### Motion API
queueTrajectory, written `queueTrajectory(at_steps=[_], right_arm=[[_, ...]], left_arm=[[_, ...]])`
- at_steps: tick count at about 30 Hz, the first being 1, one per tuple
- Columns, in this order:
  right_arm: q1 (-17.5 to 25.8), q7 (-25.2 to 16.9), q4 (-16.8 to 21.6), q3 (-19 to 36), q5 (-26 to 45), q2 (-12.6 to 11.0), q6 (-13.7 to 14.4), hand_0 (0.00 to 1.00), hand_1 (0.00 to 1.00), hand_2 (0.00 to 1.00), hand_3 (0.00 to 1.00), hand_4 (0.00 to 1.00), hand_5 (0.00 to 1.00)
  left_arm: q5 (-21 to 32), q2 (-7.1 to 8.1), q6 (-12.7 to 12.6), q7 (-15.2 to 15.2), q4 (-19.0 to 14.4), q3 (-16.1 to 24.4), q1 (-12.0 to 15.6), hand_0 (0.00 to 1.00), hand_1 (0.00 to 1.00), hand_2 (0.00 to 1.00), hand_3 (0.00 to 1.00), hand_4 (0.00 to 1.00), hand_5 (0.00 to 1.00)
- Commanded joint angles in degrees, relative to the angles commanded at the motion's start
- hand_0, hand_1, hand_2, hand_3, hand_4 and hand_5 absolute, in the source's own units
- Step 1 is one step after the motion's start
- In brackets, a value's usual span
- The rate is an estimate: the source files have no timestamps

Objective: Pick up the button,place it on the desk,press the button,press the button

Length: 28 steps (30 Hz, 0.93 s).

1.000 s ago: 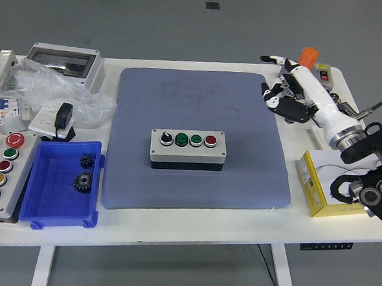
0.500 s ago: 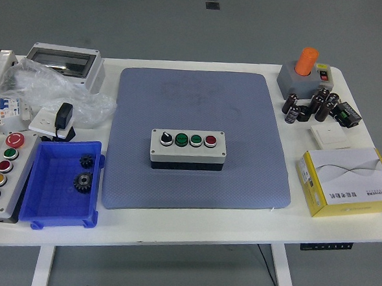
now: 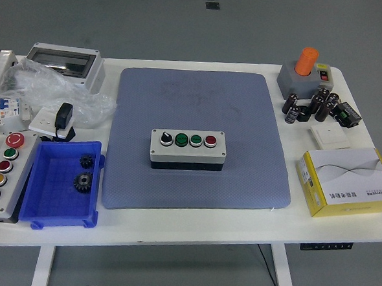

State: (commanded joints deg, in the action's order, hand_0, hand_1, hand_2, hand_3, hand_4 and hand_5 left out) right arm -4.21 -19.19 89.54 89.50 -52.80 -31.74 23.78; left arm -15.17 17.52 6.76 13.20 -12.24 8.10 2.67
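A: Where is the button box (image 3: 188, 149) seen?

B: It is seen lying flat in the middle of the blue mat (image 3: 196, 111), on the white table (image 3: 192, 228). Four buttons are lined up on top: one black and white, two green, one red.

A: So is the picking up and putting down done?

B: It looks done, since the box is set down and nothing is holding it. It cannot be told if the buttons were pressed. No button looks pushed in, so the two presses may be left to do.

A: What about the hands?

B: No robot hand is seen, left or right. It cannot be told if fingers are apart or together.

A: What is kept in the boxes?

B: Two dark gears (image 3: 84, 173) are held in the blue tray (image 3: 45, 199), one above the other, near its right side. The rest of the tray is bare. A yellow and white carton (image 3: 347, 182) is shut, so what is inside cannot be told. A grey box with a see-through lid (image 3: 63, 62) is at the far left; its inside is not clear.
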Motion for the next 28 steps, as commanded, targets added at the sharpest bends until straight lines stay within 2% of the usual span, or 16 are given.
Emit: queueTrajectory(at_steps=[7, 21, 22, 28], right_arm=[[-0.5, 0.1, -0.31, -0.58, 0.01, 0.33, -0.14, 0.728, 0.699, 0.749, 0.714, 0.905, 0.633], [-2.48, -0.16, -0.53, -2.18, 0.36, 0.87, -0.09, 0.727, 0.702, 0.753, 0.717, 0.913, 0.639], [-2.79, -0.21, -0.58, -2.51, 0.4, 0.96, -0.15, 0.722, 0.699, 0.752, 0.718, 0.915, 0.643], [-4.84, -1.23, -1.22, -4.91, 3.67, 1.25, -1.75, 0.722, 0.699, 0.752, 0.718, 0.915, 0.643]], left_arm=[[-0.82, 0.58, -0.13, 0.15, -0.14, 0.5, -0.82, 0.665, 0.703, 0.685, 0.653, 0.749, 0.402], [-2.64, 0.71, 0.13, 0.72, -0.35, 2.24, -1.75, 0.669, 0.702, 0.686, 0.657, 0.75, 0.407], [-2.23, 0.77, 0.02, 0.67, -0.31, 1.92, -1.7, 0.669, 0.613, 0.595, 0.66, 0.747, 0.411], [-1.34, 0.28, -0.3, 0.61, -0.29, 1.05, -1.81, 0.669, 0.613, 0.595, 0.66, 0.747, 0.411]])
